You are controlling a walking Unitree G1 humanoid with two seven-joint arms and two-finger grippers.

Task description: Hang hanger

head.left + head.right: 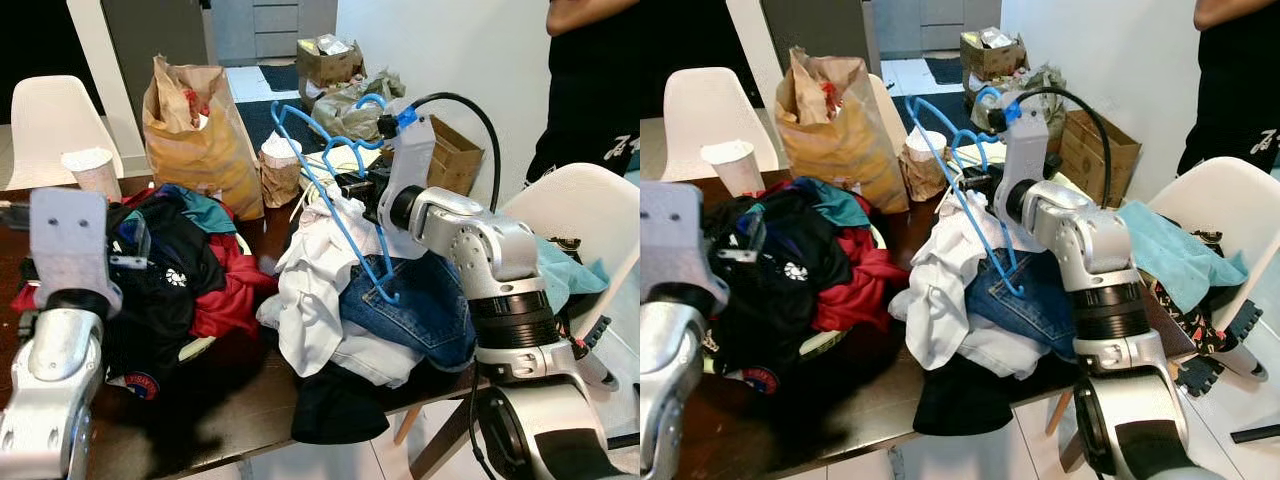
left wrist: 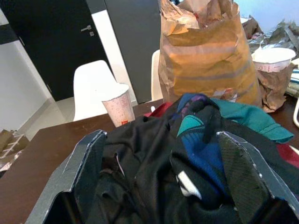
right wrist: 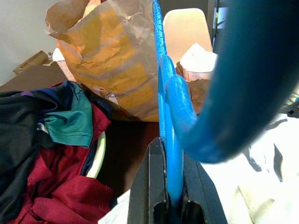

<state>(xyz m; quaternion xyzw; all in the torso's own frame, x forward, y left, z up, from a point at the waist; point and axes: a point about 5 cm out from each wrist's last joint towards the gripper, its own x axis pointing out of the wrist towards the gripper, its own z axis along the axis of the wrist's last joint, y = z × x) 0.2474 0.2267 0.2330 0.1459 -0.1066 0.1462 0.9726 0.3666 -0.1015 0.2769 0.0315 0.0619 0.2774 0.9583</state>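
Right end effector (image 3: 169, 196) clenched on blue hanger (image 1: 340, 215) above white shirt (image 1: 310, 285), left end effector (image 2: 163, 177) released over dark clothes (image 1: 165, 280)

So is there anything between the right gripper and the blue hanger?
No. The right gripper is already shut on the blue hanger, held above the white shirt and jeans.

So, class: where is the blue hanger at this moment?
The blue hanger is held in the right claw, raised over the white shirt and jeans on the table's right side, near the brown paper bag.
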